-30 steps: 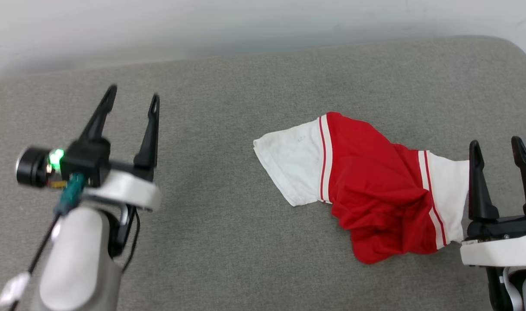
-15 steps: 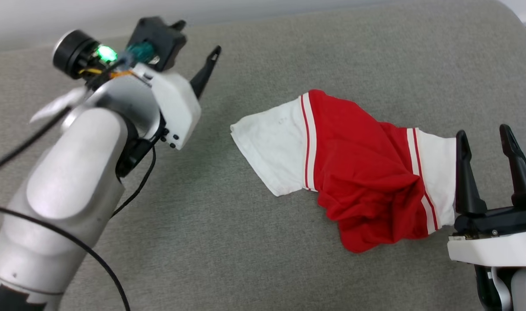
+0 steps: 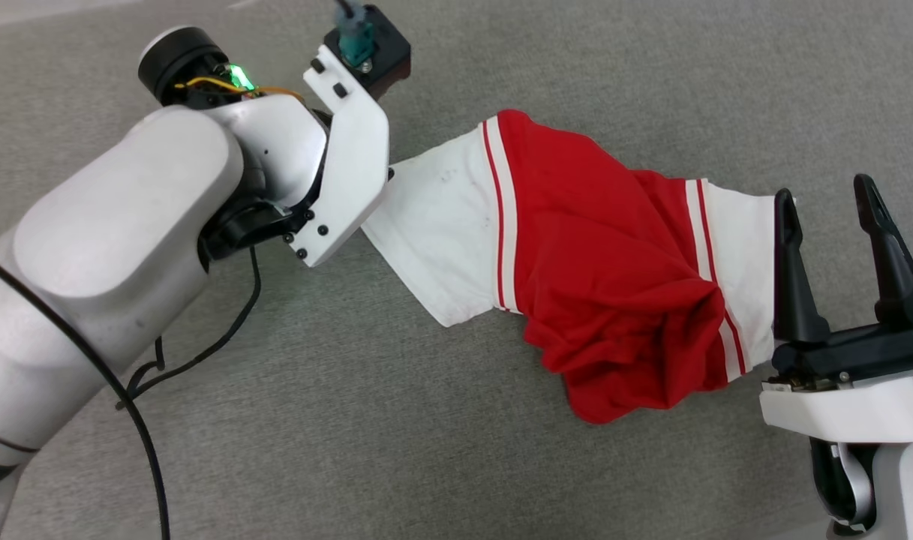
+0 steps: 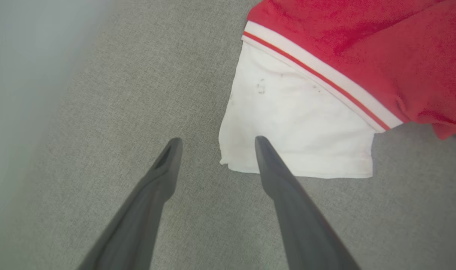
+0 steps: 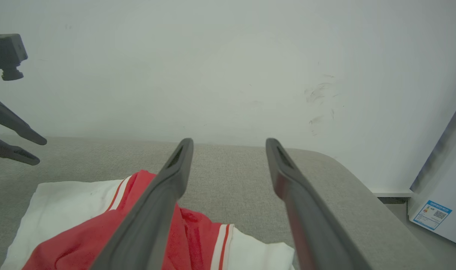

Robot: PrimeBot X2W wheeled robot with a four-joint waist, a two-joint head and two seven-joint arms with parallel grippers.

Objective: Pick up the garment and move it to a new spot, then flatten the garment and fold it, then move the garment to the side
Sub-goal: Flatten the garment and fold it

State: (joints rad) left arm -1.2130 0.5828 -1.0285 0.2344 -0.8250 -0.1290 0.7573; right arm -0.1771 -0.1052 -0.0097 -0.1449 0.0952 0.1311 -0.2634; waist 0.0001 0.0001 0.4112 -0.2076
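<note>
The garment (image 3: pixel 606 285) is lying crumpled on a grey cushion (image 3: pixel 351 420). The left arm is angling downward, with the left gripper (image 4: pixel 217 139) spreading its fingers open at one white sleeve's corner. The right gripper (image 3: pixel 824 187) is pointing forward, fingers apart, beside the other sleeve.

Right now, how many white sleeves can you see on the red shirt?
2. One sleeve is at the shirt's left end, near the left gripper; the other sleeve at its right end, beside the right gripper.
</note>
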